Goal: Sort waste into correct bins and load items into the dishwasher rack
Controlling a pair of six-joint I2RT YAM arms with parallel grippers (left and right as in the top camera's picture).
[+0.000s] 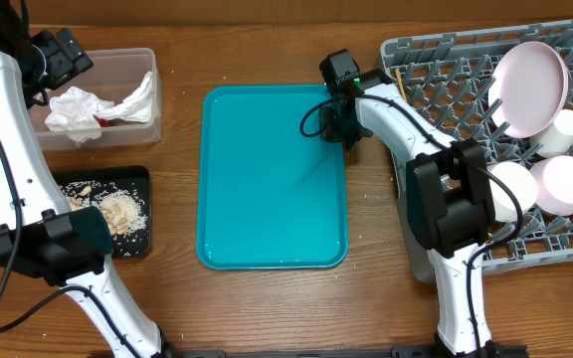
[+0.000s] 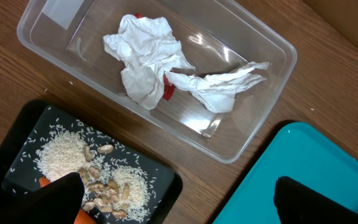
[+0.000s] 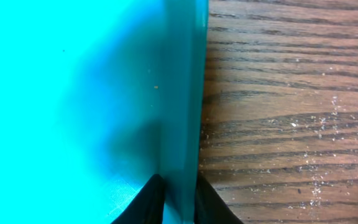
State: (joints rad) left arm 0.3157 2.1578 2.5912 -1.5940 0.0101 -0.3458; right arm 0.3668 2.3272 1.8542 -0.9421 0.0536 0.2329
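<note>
1. The waste sits in its bins at the left. The napkins [image 2: 143,59] and a red wrapper [image 2: 168,92] lie in the clear tub [image 2: 263,134], and the food scraps [image 2: 107,186] lie in the black tray [image 2: 17,134].
2. The dishes stand in the rack [image 1: 446,60] at the right: a plate [image 1: 530,88], a cup [image 1: 568,129] and two bowls [image 1: 568,184]. I can make out a thin stick there, but not a fork.
3. Between bins and rack lies the teal tray [image 1: 267,199], bare, with its long axis running away from the robot.
4. The right gripper [image 3: 179,186] sits on the tray's right long rim, towards the far end. One finger is inside the rim and one outside, and both look pressed onto it, so I judge it clamped on the tray.
5. Any coming move likely turns on this hold. The rim stands straight up between the fingers, and the bulk of the tray lies to the gripper's left.
6. The left gripper [image 2: 179,205] hangs over the bins with its fingers wide apart, holding nothing. It is farther from the tray than the right one.
7. Room to move:
   - The rack's corner is just beside the right arm, so there is little space on that side.
   - A strip of bare wood separates the tray from the bins.
   - The most open table lies on the tray's near side.
</note>
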